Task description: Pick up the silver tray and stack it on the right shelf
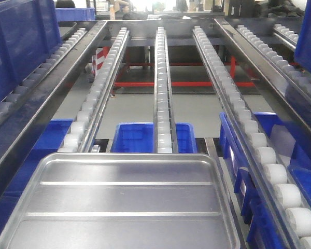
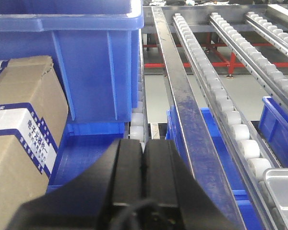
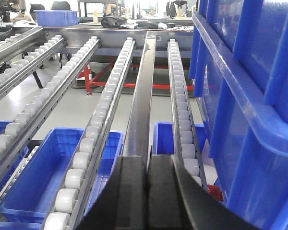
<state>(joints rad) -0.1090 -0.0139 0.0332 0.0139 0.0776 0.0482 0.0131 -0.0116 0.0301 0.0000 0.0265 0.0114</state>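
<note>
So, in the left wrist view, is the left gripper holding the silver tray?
No, the left gripper is shut with nothing between its fingers, and the silver tray lies apart at the lower right.

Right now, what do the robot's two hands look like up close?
Both are black and plain, with no markings showing. The left hand has two flat, blocky fingers with squared tips, and a thin dark cable curves across its base. The right hand has the same kind of flat black fingers, widening into a smooth curved body below.
</note>
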